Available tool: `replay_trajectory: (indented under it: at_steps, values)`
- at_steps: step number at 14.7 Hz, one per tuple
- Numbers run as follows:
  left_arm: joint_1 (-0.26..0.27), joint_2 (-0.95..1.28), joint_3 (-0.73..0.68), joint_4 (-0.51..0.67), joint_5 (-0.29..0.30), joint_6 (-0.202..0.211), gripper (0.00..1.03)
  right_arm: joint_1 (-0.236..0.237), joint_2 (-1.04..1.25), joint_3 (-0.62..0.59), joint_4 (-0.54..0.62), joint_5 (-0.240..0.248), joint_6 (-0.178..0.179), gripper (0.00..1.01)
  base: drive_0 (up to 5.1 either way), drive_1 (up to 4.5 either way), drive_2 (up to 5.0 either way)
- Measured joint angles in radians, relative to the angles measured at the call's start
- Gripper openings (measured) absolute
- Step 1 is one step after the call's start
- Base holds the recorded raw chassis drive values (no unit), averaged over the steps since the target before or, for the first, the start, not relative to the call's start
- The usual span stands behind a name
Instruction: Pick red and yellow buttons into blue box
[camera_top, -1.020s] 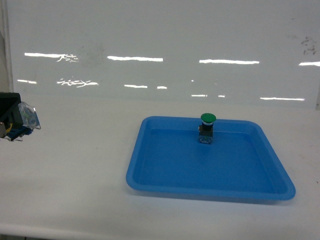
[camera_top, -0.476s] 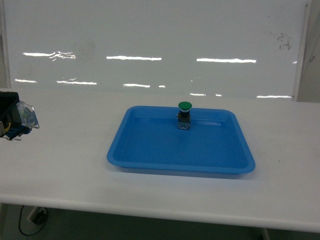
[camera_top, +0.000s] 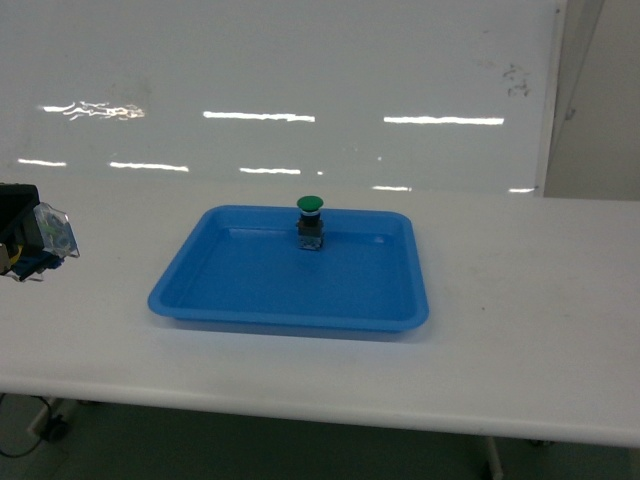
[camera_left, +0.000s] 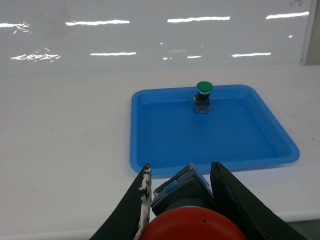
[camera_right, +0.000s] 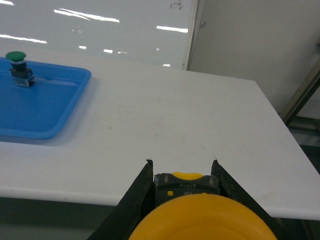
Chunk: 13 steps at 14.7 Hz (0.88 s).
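Note:
The red button (camera_left: 192, 227) fills the bottom of the left wrist view, its dark blocky body wedged between the fingers of my left gripper (camera_left: 181, 167), which is shut on it. In the head view that gripper (camera_top: 30, 240) shows at the far left edge, with the button's clear body sticking out to the right. The right wrist view shows my right gripper (camera_right: 182, 162) shut on the yellow button (camera_right: 202, 220), held above the white table near its front edge. In the head view the right gripper does not show. The blue box is out of view.
A shallow blue tray (camera_top: 200, 310) lies on the white table (camera_top: 520, 330), with a green-capped button (camera_top: 311, 205) standing near its far rim. A whiteboard wall runs behind the table. The table's right end and front edge (camera_right: 280, 202) show in the right wrist view.
The head view has drawn back and swung right: the tray looks smaller and sits further left, and the table's front edge now shows. Both grippers keep their hold.

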Motion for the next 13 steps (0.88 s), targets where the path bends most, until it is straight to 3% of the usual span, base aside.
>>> replay_trajectory:
  at_steps: [13]
  values:
    - [-0.002,0.0,0.0,-0.001,0.0,0.0,0.31,0.0,0.0,0.0,0.0,0.0,0.0,0.29,4.8,-3.32,-1.5]
